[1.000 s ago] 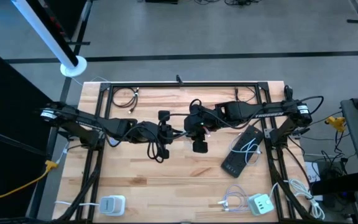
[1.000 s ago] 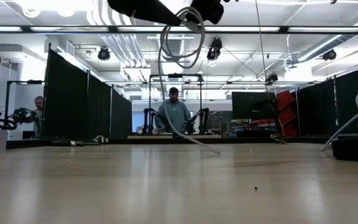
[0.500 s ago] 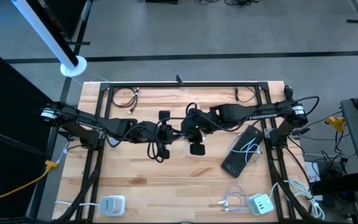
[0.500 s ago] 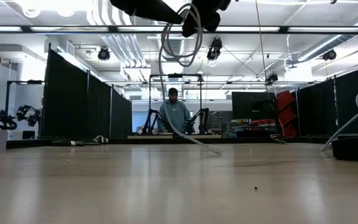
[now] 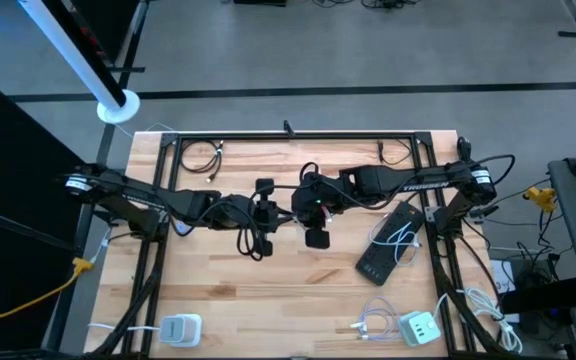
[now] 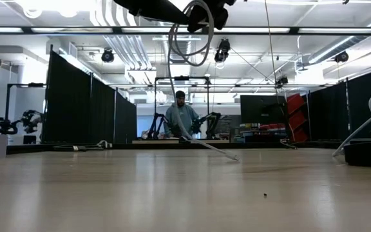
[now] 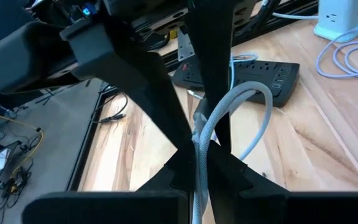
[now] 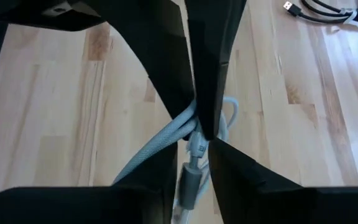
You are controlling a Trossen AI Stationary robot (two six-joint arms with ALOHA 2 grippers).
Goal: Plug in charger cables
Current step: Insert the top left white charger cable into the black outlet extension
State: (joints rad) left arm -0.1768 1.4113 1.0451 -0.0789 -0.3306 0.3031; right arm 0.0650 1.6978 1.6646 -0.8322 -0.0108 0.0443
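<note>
1. Step in hand, as I judge it: a grey braided cable (image 7: 229, 118) is held in the air above mid-desk (image 5: 288, 300) between both arms, being readied for plugging.
2. Left gripper (image 7: 199, 152): jaws clamped on the grey braided cable, which loops out beyond them.
3. Right gripper (image 8: 197, 134): jaws part open around the same cable, just above its plug end (image 8: 190, 180).
4. Low view: the cable hangs in a loop from the grippers and one tail trails down to the desk.
5. Next move likely calls for freeing the plug end, aiming it at a port on the black power strip (image 5: 386, 246), which lies toward the right side.
6. Count: one black power strip; two white charger blocks (image 5: 180, 327), one near each front corner; two black cables (image 5: 201, 155) coiled along the far edge; one white cable (image 5: 371, 322) beside the right block.
</note>
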